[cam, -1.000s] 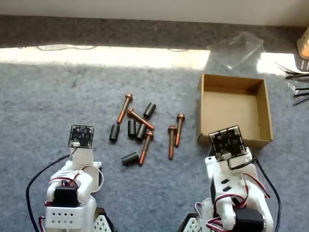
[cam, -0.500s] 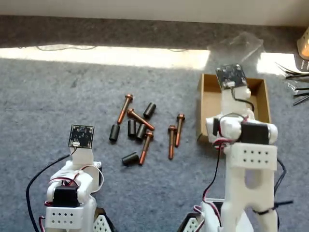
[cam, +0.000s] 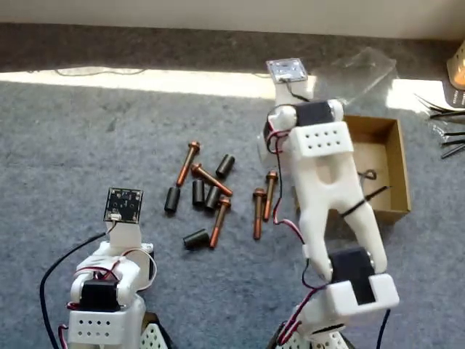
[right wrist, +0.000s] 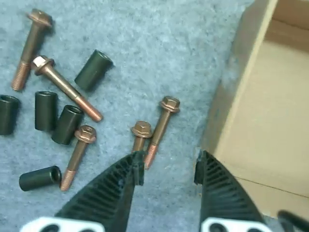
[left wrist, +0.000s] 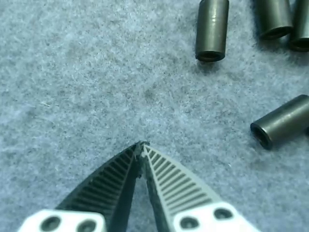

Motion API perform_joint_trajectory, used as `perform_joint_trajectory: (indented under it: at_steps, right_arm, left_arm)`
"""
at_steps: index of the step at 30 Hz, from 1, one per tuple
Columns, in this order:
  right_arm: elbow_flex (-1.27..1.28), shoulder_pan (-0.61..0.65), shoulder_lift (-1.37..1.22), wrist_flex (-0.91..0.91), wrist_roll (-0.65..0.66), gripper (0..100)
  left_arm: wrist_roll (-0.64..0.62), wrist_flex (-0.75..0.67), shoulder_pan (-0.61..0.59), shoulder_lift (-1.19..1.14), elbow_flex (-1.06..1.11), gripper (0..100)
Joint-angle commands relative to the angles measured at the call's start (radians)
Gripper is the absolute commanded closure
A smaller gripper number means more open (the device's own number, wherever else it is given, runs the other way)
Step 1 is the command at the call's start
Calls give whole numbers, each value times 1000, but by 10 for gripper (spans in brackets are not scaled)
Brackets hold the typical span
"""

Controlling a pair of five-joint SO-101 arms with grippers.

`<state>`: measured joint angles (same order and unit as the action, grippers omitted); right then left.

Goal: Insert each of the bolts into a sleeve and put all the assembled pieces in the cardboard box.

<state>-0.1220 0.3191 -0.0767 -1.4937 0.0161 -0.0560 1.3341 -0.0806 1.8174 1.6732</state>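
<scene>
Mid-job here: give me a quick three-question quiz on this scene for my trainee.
1. How many sleeves lie on the carpet?
2. True or false: the left gripper is shut.
3. The right gripper hangs over: A) the carpet between two bolts and the cardboard box; B) the inside of the box; C) the sleeves.
Key: 1) five; 2) true; 3) A.

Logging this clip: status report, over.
Left tool shut, empty. Right tool open near two bolts beside cardboard box. Sleeves all loose, none filled. Nothing blocking.
</scene>
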Motion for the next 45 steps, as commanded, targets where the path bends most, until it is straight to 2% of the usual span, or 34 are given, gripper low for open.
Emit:
perform_joint_trajectory:
  at_steps: [1,5,8,11,15,22,28,33,38,45]
  right_arm:
    - [-217,59,-139,-77,-37,832]
    - [-444,101,-298,-191,-57,832]
    - [-599,125,-387,-266,-216,832]
    - [-699,151,-429,-262,-382,830]
    - [-707,222,-455,-262,-506,829]
    - [-705,311,-460,-259,-531,829]
    - [-707,309,-561,-209,-531,831]
    - [-727,309,-651,-189,-534,832]
    - [-760,286,-696,-153,-680,832]
    - [-757,226,-710,-111,-789,832]
  left_arm:
    - [5,6,8,5,22,993]
    - [6,6,8,5,22,993]
    - [6,6,8,5,22,993]
    - [6,6,8,5,22,993]
    - [6,6,7,5,22,993]
    - [6,6,7,5,22,993]
    - [6,9,-68,5,22,993]
    - [6,9,-74,5,22,993]
    - [6,9,-74,5,22,993]
    - [6,9,-76,5,22,993]
